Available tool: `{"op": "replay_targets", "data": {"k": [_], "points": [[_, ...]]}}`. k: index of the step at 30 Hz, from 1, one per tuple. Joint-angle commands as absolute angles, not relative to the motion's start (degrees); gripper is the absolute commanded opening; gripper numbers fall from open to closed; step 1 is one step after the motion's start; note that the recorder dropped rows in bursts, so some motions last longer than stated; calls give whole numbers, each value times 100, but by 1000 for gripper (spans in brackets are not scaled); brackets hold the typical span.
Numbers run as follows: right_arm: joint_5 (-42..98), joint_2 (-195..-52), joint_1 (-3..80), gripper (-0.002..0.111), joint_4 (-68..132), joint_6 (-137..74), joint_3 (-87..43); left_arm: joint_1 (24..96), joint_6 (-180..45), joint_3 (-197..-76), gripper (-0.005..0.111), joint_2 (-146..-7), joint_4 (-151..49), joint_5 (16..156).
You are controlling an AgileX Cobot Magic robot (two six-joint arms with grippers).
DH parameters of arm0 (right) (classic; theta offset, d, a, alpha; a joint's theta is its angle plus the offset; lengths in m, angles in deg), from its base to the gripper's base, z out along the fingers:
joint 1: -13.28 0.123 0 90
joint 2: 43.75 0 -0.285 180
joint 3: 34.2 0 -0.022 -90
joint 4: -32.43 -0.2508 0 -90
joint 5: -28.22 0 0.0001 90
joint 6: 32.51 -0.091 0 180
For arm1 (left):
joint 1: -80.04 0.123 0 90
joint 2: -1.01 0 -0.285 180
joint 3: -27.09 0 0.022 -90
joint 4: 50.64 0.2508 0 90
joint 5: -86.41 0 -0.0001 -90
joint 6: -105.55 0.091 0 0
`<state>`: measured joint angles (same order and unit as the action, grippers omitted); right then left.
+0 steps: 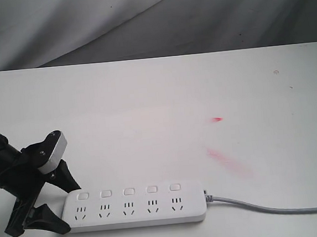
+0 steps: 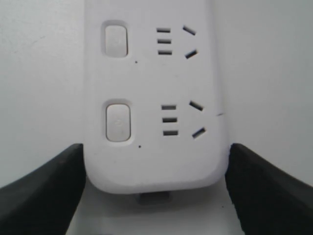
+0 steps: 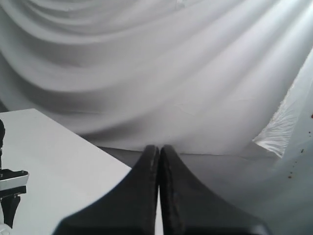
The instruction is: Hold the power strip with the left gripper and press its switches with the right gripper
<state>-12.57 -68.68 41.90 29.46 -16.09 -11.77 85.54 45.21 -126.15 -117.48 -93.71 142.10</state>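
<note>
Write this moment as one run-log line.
left gripper: jaws flanking power strip end, grip unclear | right gripper: jaws shut, empty | switches: untouched

I see the power strip (image 1: 134,206) lying flat along the desk's (image 1: 146,108) near edge. It is white, with five socket sets, its switches (image 1: 129,191) in a row beside them and a grey cord (image 1: 266,208) trailing right. My left claw (image 1: 71,208) straddles the cordless end, fingers at both long edges, grip unclear. The right claw (image 3: 158,152) has its fingers pressed together, holding nothing.
</note>
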Motion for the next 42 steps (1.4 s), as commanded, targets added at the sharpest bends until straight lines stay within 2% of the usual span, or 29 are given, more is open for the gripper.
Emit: {"op": "replay_targets", "data": {"k": [1, 20, 24, 30, 42], "points": [[-1281, -6563, 4190, 0, 3030, -1642, -1174, 8515, 4545, -12587, 62, -11751, -9423, 14171], [-1281, -6380, 4190, 0, 3078, -1638, -1174, 8515, 4545, -12587, 62, -11751, -9423, 14171], [-1293, -6380, 4126, 0, 3078, -2380, -1174, 8515, 4545, -12587, 62, -11751, -9423, 14171], [-1120, -6380, 3416, 0, 3301, -3612, -826, 8515, 4545, -12587, 62, -11751, -9423, 14171], [349, -6380, 2215, 0, 3455, -3461, 786, 8515, 4545, -12587, 62, -11751, -9423, 14171]]}}
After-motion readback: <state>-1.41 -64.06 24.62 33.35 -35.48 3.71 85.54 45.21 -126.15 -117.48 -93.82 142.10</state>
